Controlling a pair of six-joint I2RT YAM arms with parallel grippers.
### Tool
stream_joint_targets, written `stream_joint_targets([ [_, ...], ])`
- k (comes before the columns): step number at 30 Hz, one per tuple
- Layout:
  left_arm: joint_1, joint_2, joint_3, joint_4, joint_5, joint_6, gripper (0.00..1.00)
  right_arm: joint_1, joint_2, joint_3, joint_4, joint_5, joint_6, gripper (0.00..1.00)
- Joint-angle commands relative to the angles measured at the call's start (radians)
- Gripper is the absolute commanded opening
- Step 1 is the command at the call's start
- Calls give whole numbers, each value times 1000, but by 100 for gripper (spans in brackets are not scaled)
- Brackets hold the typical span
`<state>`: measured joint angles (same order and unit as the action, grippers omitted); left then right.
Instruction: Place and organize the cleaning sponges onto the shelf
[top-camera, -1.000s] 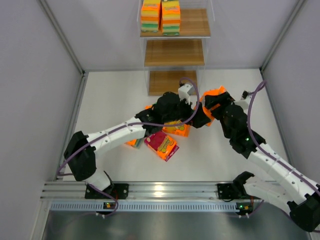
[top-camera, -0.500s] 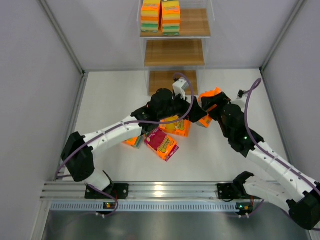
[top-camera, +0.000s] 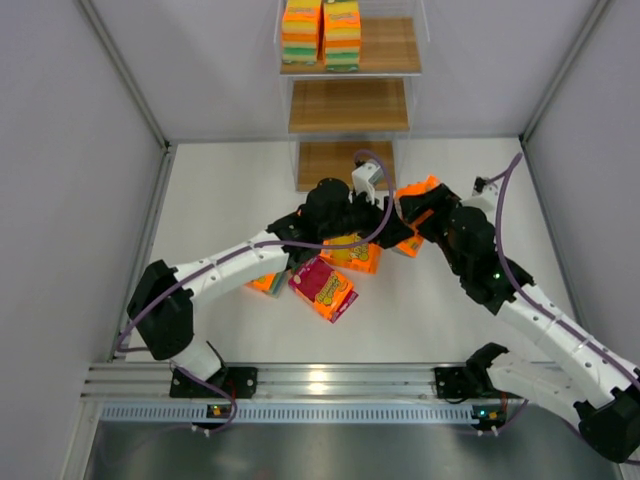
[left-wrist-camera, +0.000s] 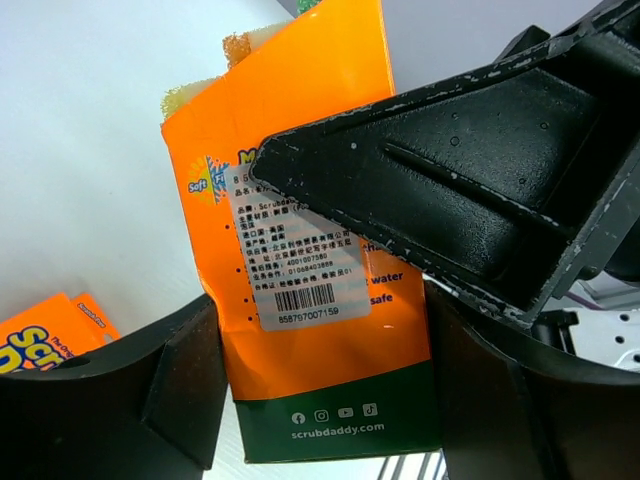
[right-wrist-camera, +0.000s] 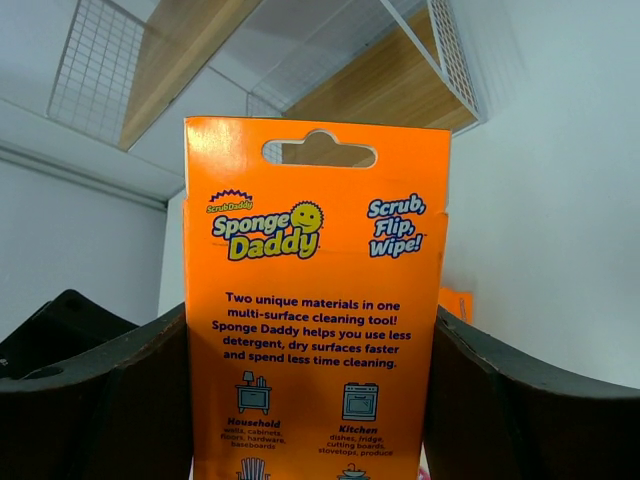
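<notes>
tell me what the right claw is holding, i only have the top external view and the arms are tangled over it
observer: In the right wrist view, the right claw grips an orange sponge pack by its two sides, upright, with its printed back toward the camera.
operator: what's ahead of it
observer: The shelf shows just beyond the pack's top edge, wooden boards in plain sight.
operator: and the left claw
observer: In the left wrist view, the left claw has a finger against each side of a stickered pack, down near its green bottom band.
</notes>
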<state>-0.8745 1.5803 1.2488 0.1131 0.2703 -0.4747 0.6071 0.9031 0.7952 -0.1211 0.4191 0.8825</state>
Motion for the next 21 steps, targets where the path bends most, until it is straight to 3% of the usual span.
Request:
stream_joint_targets([
  [1,11,12,21,66,23,60,56,17,-30,68,-27,-109,-5,66],
  [2,14,4,18,66,29,73,54,17,-32,79,-67,-112,-19,76],
  [4,25,-3,12,66,59,105,52,11,-27,133,-133,-134,-36,84],
  [5,32,-12,9,66,73,119,52,-6,-23,160,-171,-157,-45,95],
  [6,40,-19,3,66,93,163,52,-24,-7,233,-280,-186,-47,99],
  [10,77,-51,-37,66,185,327,52,-217,25,409,-492,-525,-140,99],
  [13,120,-63,-61,71,303,393,52,-403,37,499,-630,-649,-252,99],
  [17,177,-95,-115,121,429,445,46,-639,85,527,-692,-928,-368,99],
  [21,180,-157,-178,146,460,623,46,-682,119,493,-626,-1111,-389,99],
])
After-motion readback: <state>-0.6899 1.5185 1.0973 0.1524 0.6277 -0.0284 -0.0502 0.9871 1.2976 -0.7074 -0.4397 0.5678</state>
